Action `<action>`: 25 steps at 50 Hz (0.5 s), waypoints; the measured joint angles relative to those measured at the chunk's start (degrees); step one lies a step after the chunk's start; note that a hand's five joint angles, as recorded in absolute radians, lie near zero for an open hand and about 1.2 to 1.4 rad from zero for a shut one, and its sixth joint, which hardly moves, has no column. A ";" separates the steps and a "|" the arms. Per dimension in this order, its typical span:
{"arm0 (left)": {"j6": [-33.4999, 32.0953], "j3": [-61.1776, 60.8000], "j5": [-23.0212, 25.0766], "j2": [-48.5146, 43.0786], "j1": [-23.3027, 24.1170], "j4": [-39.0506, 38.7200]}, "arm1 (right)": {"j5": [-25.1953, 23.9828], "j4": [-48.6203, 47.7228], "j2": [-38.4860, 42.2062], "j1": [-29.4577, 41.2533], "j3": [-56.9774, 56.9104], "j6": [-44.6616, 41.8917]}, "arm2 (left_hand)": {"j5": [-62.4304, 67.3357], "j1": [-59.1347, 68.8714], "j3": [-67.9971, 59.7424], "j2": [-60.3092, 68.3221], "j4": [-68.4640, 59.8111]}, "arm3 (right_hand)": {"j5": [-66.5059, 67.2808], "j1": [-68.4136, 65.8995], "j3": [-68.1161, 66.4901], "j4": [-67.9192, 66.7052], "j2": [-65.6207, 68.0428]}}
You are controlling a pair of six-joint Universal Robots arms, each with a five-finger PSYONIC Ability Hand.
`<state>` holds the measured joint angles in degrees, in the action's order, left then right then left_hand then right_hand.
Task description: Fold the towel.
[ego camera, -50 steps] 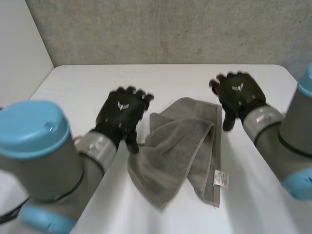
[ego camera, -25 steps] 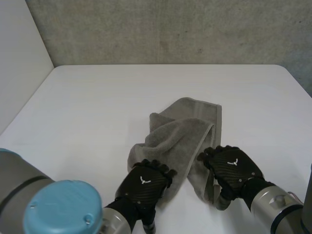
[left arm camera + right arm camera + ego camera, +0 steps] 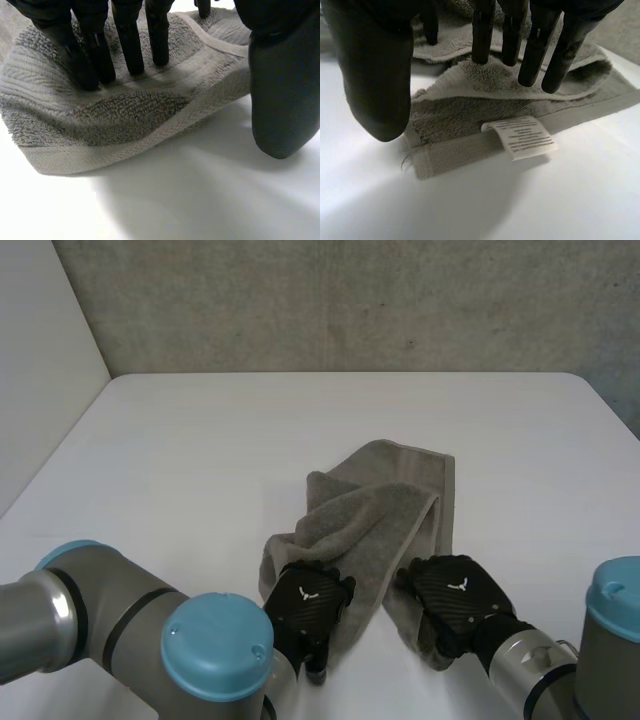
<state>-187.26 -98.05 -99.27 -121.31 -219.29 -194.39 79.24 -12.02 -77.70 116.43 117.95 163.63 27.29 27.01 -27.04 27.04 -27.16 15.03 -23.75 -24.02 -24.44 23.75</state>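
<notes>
A grey towel [image 3: 372, 508] lies crumpled and partly doubled over in the middle of the white table [image 3: 170, 460]. My left hand [image 3: 307, 604] rests on its near left corner. In the left wrist view its straight fingers [image 3: 129, 42] press down on the towel [image 3: 115, 112], and the thumb [image 3: 282, 85] stands off the cloth above the table. My right hand [image 3: 452, 598] lies on the near right corner. There its fingers [image 3: 536, 42] touch the towel [image 3: 470, 107] just behind a white label [image 3: 522, 136], with the thumb [image 3: 377, 75] beside the corner and apart from the cloth.
A grey concrete wall [image 3: 350, 300] runs along the table's far edge, and a white wall [image 3: 40, 350] stands at the left. Bare table surface lies to both sides of the towel and behind it.
Both hands came back from the towel's far end to its near end and dropped onto the two near corners. Their fingers have curled in slightly.
</notes>
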 measured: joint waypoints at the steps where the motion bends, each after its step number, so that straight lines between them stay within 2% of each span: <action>1: -0.23 0.36 -0.08 -0.33 0.00 -0.16 | 0.08 -0.34 0.69 0.25 -0.25 -0.02 | 1.77 2.03 -1.90 1.90 -1.89 | 0.81 -0.92 -1.02 -0.96 1.17; 6: -0.99 1.41 -0.40 -1.06 -0.05 -1.01 | 0.46 -1.71 2.48 1.19 -1.02 -0.11 | 9.23 11.81 -11.49 11.27 -11.55 | 6.26 -7.00 -6.88 -6.40 7.14; 12: -1.38 2.43 -1.79 -0.86 -0.32 -2.48 | 1.38 -3.15 3.28 2.16 -2.08 -0.15 | 27.40 28.15 -27.94 28.04 -28.09 | 14.50 -15.70 -15.45 -14.95 15.69; 25: -2.57 3.69 -2.80 -0.57 -1.30 -3.38 | 4.84 -4.70 5.53 4.78 -4.80 -0.33 | 45.66 46.85 -46.61 46.28 -46.37 | 14.08 -15.43 -15.30 -15.11 16.02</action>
<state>-189.82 -94.36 -102.07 -121.88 -220.59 -197.77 84.08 -16.72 -72.17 121.21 113.15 163.30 72.95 73.87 -73.65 73.32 -73.53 29.11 -39.18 -39.33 -39.55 39.77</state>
